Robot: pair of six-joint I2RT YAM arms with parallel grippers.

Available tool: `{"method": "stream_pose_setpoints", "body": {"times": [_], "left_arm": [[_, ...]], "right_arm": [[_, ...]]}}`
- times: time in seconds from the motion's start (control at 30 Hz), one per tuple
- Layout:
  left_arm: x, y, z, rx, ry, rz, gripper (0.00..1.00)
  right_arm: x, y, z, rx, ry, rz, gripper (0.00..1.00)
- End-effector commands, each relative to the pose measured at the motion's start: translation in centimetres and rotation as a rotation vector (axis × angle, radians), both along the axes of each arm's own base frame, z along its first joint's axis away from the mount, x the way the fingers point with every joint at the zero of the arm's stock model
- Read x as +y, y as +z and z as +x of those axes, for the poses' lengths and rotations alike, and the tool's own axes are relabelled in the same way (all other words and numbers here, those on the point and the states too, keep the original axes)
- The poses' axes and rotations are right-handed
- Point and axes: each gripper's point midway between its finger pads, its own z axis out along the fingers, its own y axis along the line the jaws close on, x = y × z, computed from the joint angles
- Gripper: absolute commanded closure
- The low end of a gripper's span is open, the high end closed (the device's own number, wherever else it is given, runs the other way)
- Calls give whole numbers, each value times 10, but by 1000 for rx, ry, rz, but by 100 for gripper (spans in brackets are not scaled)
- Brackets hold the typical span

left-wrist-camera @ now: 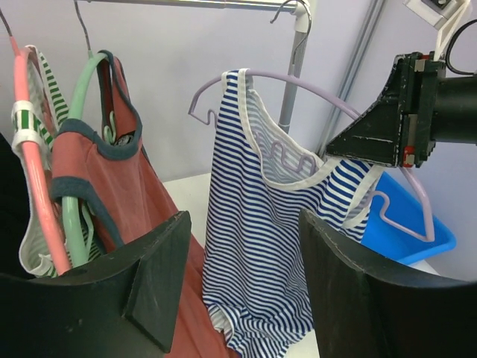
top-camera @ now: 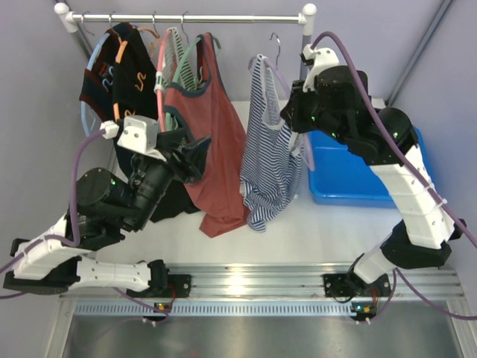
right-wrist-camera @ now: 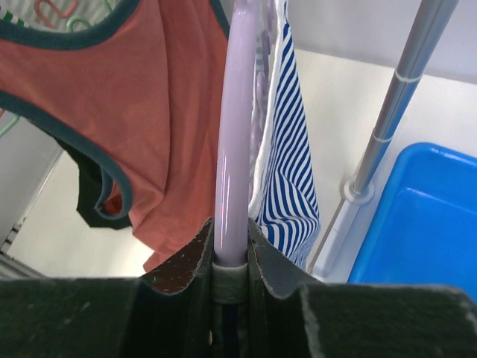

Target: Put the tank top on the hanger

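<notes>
Lilac hanger (right-wrist-camera: 232,149) in right gripper (right-wrist-camera: 229,252), tank top (right-wrist-camera: 292,156) (hanging)

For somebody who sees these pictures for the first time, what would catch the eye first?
The navy-and-white striped tank top hangs in the middle on the pale lilac hanger. The right gripper is clamped on that hanger, while the left gripper stands open to the left, holding nothing. Beside the top, a larger rust-red tank top hangs from the rail.

The tank top (top-camera: 270,168) hangs on the hanger (top-camera: 277,52), which the right fingers (top-camera: 291,113) apparently grip.
</notes>
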Motion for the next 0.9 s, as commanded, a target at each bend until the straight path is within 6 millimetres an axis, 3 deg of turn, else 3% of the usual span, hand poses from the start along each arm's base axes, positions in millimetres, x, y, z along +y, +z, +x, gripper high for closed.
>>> {"method": "stream_pose_setpoints", "body": {"times": [0.0,0.23,0.57,0.87], "left_arm": [[11,-5,0,17,21,-3,35],[29,-12,-1,34,43,-30,36],[32,-21,-1,46,54,-19,37],[27,-28,0,66,56,-31,37]], "right_arm": [[1,60,19,-189,-46,141,100],[-3,82,46,-269,-112,173,100],[-10,91,86,-322,-164,202,100],[7,63,105,-264,-133,172,100]]}}
